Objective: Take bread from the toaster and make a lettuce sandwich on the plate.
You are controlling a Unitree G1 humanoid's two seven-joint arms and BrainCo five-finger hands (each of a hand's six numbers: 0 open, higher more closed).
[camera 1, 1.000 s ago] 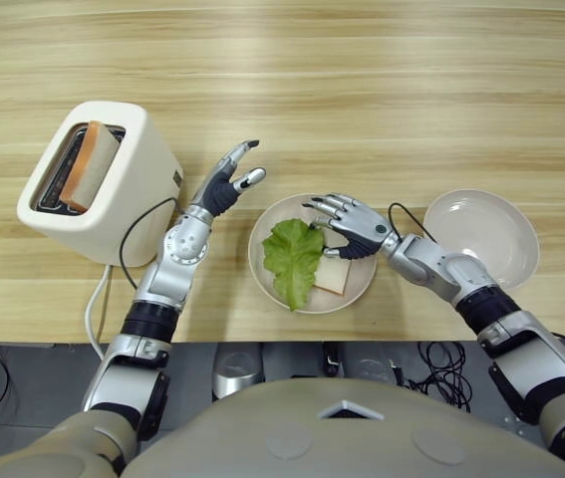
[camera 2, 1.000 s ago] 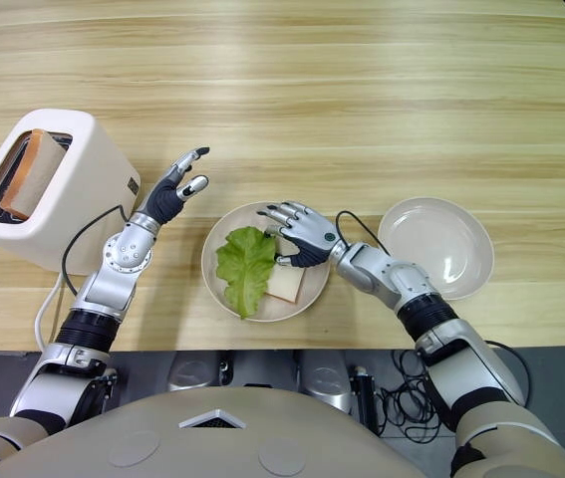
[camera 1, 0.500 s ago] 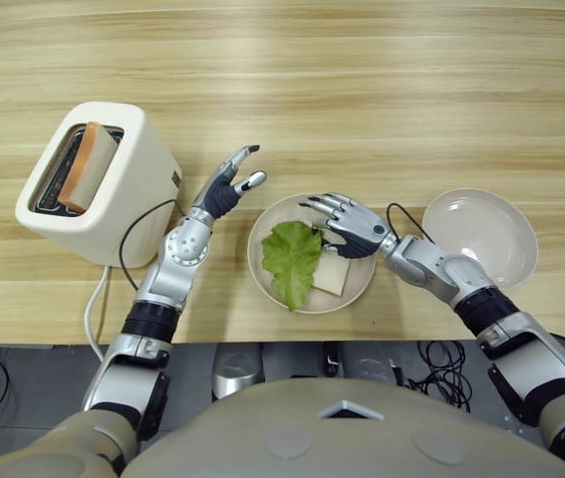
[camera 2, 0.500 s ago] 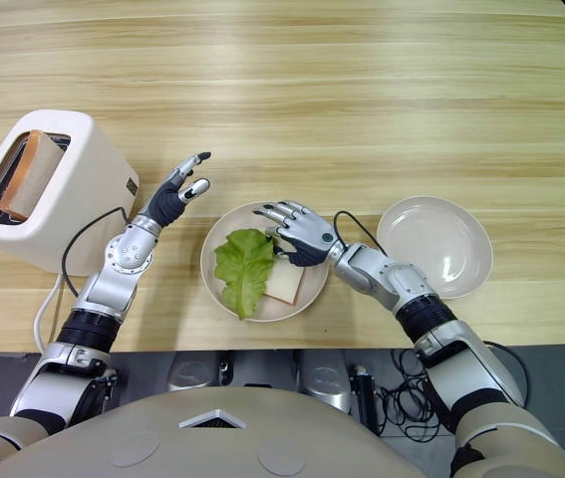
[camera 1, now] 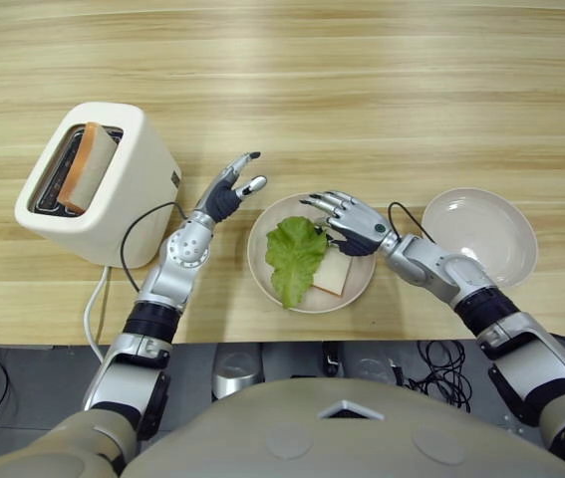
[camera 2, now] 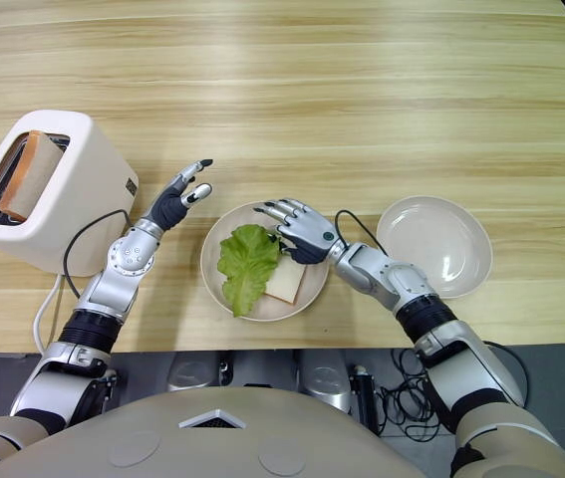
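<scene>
Green lettuce (camera 1: 292, 257) lay on the plate (camera 1: 360, 285), overlapping a bread slice (camera 1: 334, 275). The right robot hand (camera 1: 350, 221), fingers spread, hovered above them; the left robot hand (camera 1: 224, 195), fingers extended, was between the plate and the toaster (camera 1: 128, 209), which held a second slice (camera 1: 88, 167).

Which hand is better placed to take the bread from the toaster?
Probably the left. The left hand is open near the toaster holding the bread; the right hand is over the plate, farther off.

No legible text; perhaps a tiny dark label (camera 1: 176, 179), unreadable, on the toaster (camera 1: 113, 204).
</scene>
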